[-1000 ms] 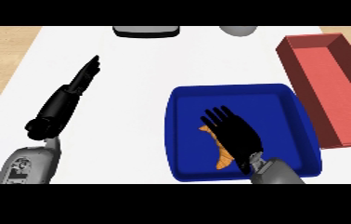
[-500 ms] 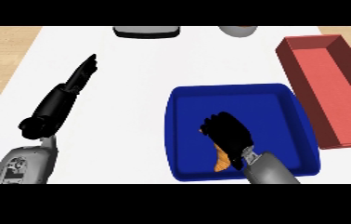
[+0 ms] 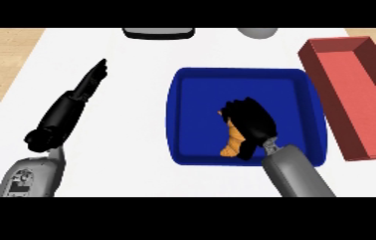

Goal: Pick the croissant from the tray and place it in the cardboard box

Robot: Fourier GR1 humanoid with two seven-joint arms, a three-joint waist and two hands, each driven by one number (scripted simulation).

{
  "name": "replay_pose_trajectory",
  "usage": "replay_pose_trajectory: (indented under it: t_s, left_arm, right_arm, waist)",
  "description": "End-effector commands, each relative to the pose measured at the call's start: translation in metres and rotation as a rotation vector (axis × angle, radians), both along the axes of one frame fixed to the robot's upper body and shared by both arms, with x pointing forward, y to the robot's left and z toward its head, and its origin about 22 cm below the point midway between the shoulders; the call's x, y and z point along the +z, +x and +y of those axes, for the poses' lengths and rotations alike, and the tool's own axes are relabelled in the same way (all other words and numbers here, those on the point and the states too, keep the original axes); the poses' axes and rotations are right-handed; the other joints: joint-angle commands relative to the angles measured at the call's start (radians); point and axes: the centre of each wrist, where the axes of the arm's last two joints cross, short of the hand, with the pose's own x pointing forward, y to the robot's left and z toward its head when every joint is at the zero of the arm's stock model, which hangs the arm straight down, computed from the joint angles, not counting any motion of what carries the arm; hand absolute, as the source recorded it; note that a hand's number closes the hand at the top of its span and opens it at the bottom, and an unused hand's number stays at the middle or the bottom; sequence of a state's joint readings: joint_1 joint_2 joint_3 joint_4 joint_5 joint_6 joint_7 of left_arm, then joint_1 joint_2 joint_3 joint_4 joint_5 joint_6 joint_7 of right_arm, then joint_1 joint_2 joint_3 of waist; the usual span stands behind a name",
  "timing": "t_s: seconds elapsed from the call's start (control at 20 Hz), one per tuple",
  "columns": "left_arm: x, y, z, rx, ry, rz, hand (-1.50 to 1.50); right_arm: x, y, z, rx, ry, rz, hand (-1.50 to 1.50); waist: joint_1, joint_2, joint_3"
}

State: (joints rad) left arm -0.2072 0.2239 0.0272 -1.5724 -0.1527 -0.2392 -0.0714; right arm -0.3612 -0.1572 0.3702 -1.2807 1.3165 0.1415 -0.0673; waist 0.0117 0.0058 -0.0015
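Compared with a second ago, I see my right hand (image 3: 249,119) has changed from splayed, straight fingers over the croissant (image 3: 233,143) to fingers curled down around it, grasping it. The pastry has moved farther from me along with the blue tray (image 3: 198,84), and sits inside it, toward its lower middle; only its orange, tapered lower end and a small tip by the fingers show past the black hand. The tray is a glossy, rounded-corner rectangle with a raised rim, and it holds nothing else I can see. To its right stands the red, straight-walled cardboard box (image 3: 345,60), long and narrow, its visible inside bare. My left hand (image 3: 92,79) stays released at the left, fingers straight, resting over the white counter (image 3: 132,55), unchanged.
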Motion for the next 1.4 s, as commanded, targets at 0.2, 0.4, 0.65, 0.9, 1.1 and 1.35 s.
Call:
replay_pose_trajectory:
  t_s: [0.2, 0.4, 0.65, 0.9, 1.1, 1.35]
  left_arm:
    - [0.005, 0.005, -0.013, -0.044, 0.003, -0.015, 0.0]
    - [0.002, 0.004, -0.019, -0.051, 0.011, -0.006, 0.0]
    - [0.0, 0.012, -0.016, -0.025, 0.007, -0.013, 0.0]
    - [0.0, 0.004, -0.012, -0.026, -0.004, 0.002, 0.0]
    - [-0.01, 0.0, -0.016, -0.014, 0.007, 0.009, 0.0]
    - [-0.001, -0.005, -0.007, -0.006, 0.008, 0.015, 0.0]
  right_arm:
    - [0.067, 0.084, -0.051, -0.658, 0.259, -0.11, 1.5]
    - [0.097, 0.12, -0.04, -0.694, 0.167, -0.244, 1.5]
    - [0.14, 0.142, -0.035, -0.776, 0.242, -0.398, 1.5]
    - [0.176, 0.148, -0.067, -1.048, 0.42, -0.548, 1.5]
    - [0.183, 0.152, -0.085, -1.188, 0.442, -0.611, 1.5]
    - [0.2, 0.151, -0.14, -1.301, 0.464, -0.661, 1.5]
  waist:
    - [0.046, 0.026, 0.004]
    - [0.054, 0.014, 0.002]
    - [0.031, 0.011, 0.002]
    - [0.031, 0.007, 0.002]
    - [0.017, 0.004, 0.001]
    - [0.013, 0.0, 0.002]
